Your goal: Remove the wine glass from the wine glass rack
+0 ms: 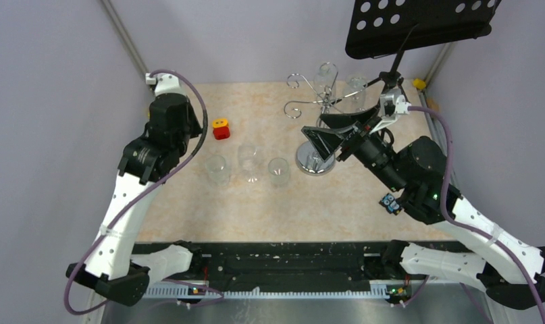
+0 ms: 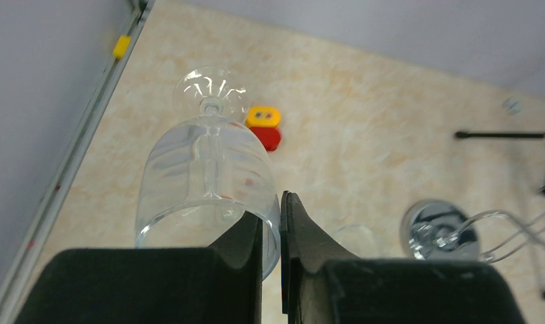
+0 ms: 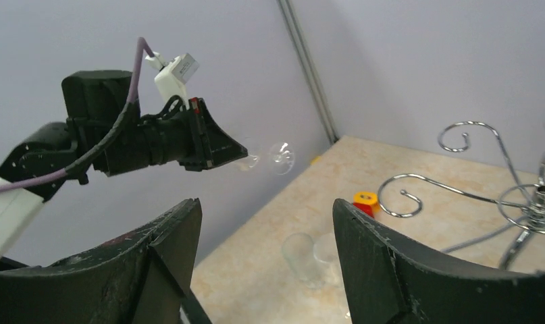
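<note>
wine glass (image 2: 205, 169): near rim hidden behind left gripper (image 2: 273, 216).
rack (image 1: 308, 164): cut off by right edge in both wrist views; base partly covered by right gripper (image 1: 320, 128) from above.
music stand (image 1: 418, 30): desk cut off by top edge.

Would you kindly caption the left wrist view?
Left tool pinching a wine glass by its rim, chrome rack base at right.

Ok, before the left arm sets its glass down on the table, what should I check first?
1. Left gripper shut on the wine glass rim: ok.
2. Wine glass apart from the wine glass rack: ok.
3. Bare table area near the standing glasses: ok.
4. Right gripper open, away from the held glass: ok.
5. Grip firm enough for lowering: cannot tell.
</note>
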Available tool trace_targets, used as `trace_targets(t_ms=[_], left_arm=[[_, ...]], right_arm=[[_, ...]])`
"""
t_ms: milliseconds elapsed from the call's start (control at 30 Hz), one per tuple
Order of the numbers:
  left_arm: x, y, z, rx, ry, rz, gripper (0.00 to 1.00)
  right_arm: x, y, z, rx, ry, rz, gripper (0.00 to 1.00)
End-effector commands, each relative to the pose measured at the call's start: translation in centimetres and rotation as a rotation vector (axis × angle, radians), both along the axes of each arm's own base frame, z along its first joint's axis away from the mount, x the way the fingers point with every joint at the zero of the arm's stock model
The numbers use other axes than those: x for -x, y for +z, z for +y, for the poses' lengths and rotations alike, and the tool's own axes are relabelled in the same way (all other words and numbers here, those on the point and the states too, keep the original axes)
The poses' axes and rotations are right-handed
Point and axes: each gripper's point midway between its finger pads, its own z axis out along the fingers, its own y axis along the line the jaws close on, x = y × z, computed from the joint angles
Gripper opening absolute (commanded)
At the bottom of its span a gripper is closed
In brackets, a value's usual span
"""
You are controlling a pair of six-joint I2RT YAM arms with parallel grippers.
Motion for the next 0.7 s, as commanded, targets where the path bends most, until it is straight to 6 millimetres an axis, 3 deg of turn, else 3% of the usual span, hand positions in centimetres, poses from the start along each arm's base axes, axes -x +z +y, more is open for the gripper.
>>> trace_targets(t_ms=[0,200,667], left_arm=[[0.2,-1.6,1.0,-0.082,-0.033,0.129,0.0],[-0.4,-5.2,1.1,-0.093,-0.077,0.265,0.0],[-0.3,-14.0,2.8,0.049,-0.079,0.502,0.0]], right_arm=[[-0.6,-1.2,-1.9,0.15,-0.097,0.014,0.72],[-0.8,-1.3,-4.2,0.162,-0.175,0.017,0.73],[-1.1,-2.2,-6.3,0.142,-0.253,0.059,0.73]])
